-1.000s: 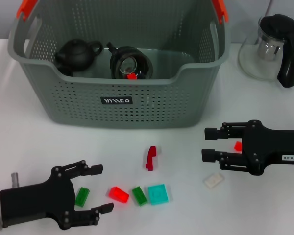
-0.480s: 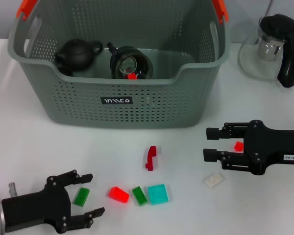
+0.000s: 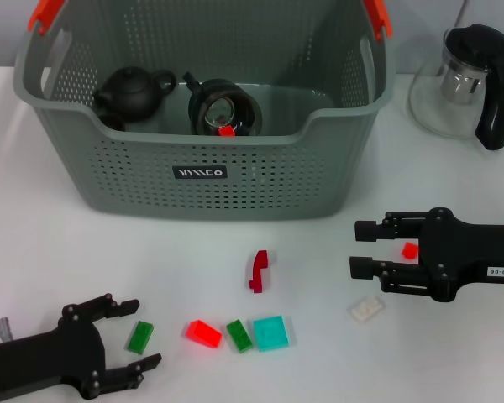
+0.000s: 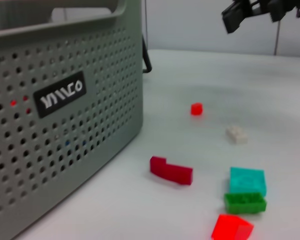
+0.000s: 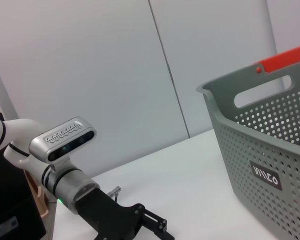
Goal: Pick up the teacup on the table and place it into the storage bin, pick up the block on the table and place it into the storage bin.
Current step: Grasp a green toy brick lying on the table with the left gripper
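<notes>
While the left gripper [image 3: 116, 340] is sliding back toward the lower left corner of the head view, farther from the basket than it was a second ago, its fingers are standing open around the green block [image 3: 139, 337], which is now lying between its fingertips, untouched on the table [image 3: 50, 252]. That is suggesting, as far as I can judge, that this arm is lowering its open fingers around a block to grasp it, so the block step is not yet done on this side.

Moving rightward, the red block [image 3: 203, 332], a second green block [image 3: 239, 335] and the teal block [image 3: 270, 332] are sitting in a row, with the dark red piece [image 3: 258, 270] above them. The storage bin [image 3: 202, 172] is filling the upper left and centre, already holding a black teapot [image 3: 133, 91] and a round glass item [image 3: 223, 107] that may be the teacup, though I cannot tell for sure.

Farther right, the right gripper [image 3: 361, 248] is hanging with its fingers apart and empty, barely shifted, near a small red block [image 3: 410, 249] partly hidden behind it and a white block [image 3: 366, 309] below. A glass pitcher [image 3: 466, 80] is standing at the upper right, cut off by the frame edge.
</notes>
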You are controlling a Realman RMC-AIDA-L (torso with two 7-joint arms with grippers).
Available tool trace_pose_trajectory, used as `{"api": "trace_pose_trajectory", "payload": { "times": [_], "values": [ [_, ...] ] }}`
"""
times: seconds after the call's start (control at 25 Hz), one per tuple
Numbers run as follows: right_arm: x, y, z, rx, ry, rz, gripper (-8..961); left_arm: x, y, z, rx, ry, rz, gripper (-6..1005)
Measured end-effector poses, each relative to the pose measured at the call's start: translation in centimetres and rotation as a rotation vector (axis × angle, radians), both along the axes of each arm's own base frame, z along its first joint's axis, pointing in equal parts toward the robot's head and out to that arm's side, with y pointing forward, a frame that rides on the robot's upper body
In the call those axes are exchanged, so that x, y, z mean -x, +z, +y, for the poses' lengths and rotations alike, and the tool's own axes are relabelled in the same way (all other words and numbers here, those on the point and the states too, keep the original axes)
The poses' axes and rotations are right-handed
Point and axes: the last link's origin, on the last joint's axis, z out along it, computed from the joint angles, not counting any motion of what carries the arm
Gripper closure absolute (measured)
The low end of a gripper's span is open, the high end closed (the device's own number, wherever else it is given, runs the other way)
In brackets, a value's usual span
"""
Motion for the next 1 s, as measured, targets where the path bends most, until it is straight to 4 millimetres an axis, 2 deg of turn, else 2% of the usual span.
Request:
{"api": "trace_pose_trajectory", "payload": {
  "times": [0.28, 0.48, 0.76, 1.0],
  "values": [
    [0.06, 0.01, 0.07, 0.003, -0.001, 0.000, 361, 0.59, -0.13, 0.32, -0.023, 0.027, 0.033, 211],
    [-0.01, 0.06, 0.04, 0.001, -0.002, -0.002, 361, 0.76, -0.14, 0.47, -0.033, 0.036, 0.042, 410],
    [0.03, 0.09, 0.09, 0.000, 0.000, -0.003, 361, 0.95, 0.58, 0.53, -0.079, 0.058, 0.022, 418],
    [0.10, 0.11, 0.15, -0.001, 0.002, -0.003, 361, 0.81, 0.36, 0.43, -0.064, 0.045, 0.022, 432]
  ]
}}
